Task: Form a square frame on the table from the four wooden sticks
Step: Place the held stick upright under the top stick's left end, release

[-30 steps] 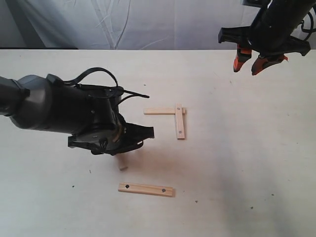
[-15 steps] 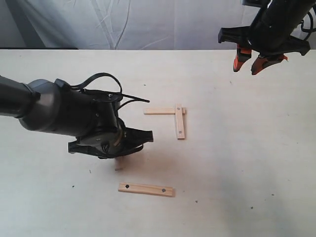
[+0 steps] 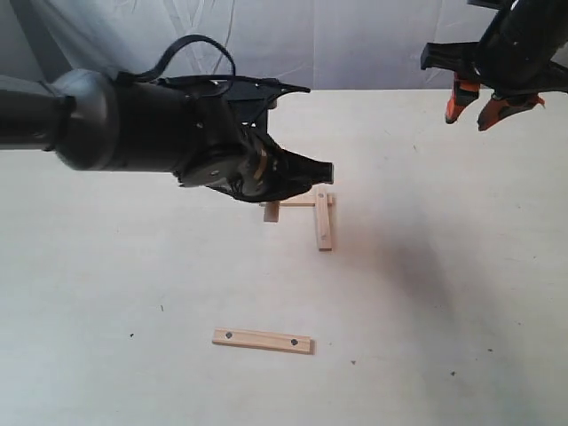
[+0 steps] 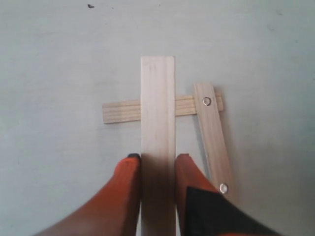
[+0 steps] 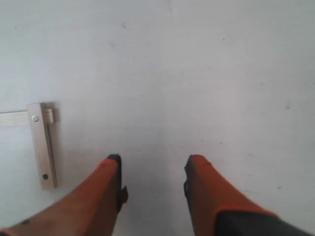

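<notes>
Over the middle of the pale cream tabletop (image 3: 444, 293), my left end effector (image 4: 157, 162) is clamped on a flat pale wooden strip (image 4: 157, 108), hanging above the holed strip (image 4: 213, 137) and cross strip (image 4: 120, 111) that form an L. I'd square it parallel to the holed strip, over the cross strip's free left end, then lower gently so nothing skids. The fourth strip (image 3: 263, 341) lies nearer. My right end effector (image 5: 152, 167) hovers far right, jaws apart.

Mid-frame, the lengthwise stick (image 3: 323, 226) lies on the right end of the crosswise stick (image 3: 297, 203). The held stick (image 4: 157, 123) hangs over its left part. The fourth stick (image 3: 263, 341) lies apart, lower centre.
</notes>
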